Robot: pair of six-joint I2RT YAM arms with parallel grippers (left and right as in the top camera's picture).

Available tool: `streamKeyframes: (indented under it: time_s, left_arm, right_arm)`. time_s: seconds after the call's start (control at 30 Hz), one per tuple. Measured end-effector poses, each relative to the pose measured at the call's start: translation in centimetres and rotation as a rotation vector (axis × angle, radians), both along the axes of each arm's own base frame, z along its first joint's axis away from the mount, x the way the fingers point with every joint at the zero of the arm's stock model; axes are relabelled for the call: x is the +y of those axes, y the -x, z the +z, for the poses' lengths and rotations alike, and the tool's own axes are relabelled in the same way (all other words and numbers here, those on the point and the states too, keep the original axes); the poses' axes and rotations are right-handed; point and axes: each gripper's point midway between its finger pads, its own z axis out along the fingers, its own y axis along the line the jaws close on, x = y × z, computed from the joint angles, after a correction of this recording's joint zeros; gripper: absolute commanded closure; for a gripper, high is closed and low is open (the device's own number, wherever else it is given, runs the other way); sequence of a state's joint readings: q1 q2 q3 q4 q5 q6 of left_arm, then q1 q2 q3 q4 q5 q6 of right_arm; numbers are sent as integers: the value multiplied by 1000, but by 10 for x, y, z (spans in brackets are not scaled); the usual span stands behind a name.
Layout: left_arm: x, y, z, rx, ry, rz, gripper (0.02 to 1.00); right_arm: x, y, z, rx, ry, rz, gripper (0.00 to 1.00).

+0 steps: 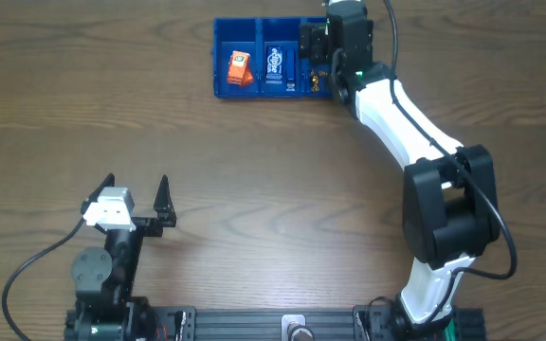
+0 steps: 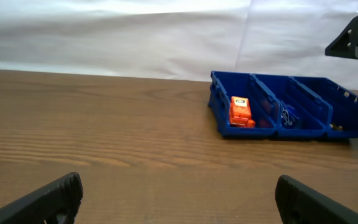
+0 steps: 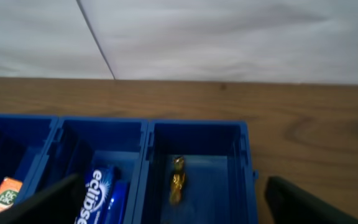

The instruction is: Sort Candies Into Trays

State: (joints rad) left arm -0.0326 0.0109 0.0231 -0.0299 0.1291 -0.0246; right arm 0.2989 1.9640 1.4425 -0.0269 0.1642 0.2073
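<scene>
A blue tray (image 1: 221, 57) with three compartments sits at the table's far edge. An orange candy box (image 1: 239, 68) lies in its left compartment, a blue gum pack (image 1: 275, 64) in the middle one, and a gold-wrapped candy (image 3: 177, 180) in the right one. My right gripper (image 1: 317, 62) hangs open above the right compartment, with the gold candy lying free on the floor below and between its fingers (image 3: 48, 199). My left gripper (image 1: 136, 194) stands open near the front left, nothing between its fingers (image 2: 48, 200), facing the tray (image 2: 229, 124) from afar.
Bare wooden table stretches between the left gripper and the tray. A white wall or sheet (image 2: 135, 37) rises just behind the tray. The right arm (image 1: 415, 123) runs diagonally from the front right to the tray.
</scene>
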Motion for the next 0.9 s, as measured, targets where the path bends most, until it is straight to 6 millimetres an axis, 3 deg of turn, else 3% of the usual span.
streamKeyframes:
  time_s: [0.2, 0.33, 0.43, 0.53, 0.6, 0.67, 0.73, 0.9]
  left_arm:
    - [0, 0, 0, 0, 0, 0, 20]
    - [0, 0, 0, 0, 0, 0, 23]
    - [0, 0, 0, 0, 0, 0, 23]
    - [0, 0, 0, 0, 0, 0, 20]
    - [0, 0, 0, 0, 0, 0, 20]
    - [0, 0, 0, 0, 0, 0, 20]
    - [0, 0, 0, 0, 0, 0, 23]
    - [0, 0, 0, 1, 0, 0, 20]
  right_arm:
    - [-7, 19, -13, 105, 41, 3, 3]
    - [-21, 42, 15, 130, 76, 11, 3]
    - [-51, 58, 55, 101, 72, -25, 3]
    - [-101, 73, 95, 44, 61, -117, 3]
    - [-131, 86, 111, 3, 58, -181, 3]
    - [-156, 107, 118, -36, 60, -237, 3]
    - [-167, 125, 122, -83, 55, -265, 3]
    - [-173, 185, 113, -148, 47, -281, 3]
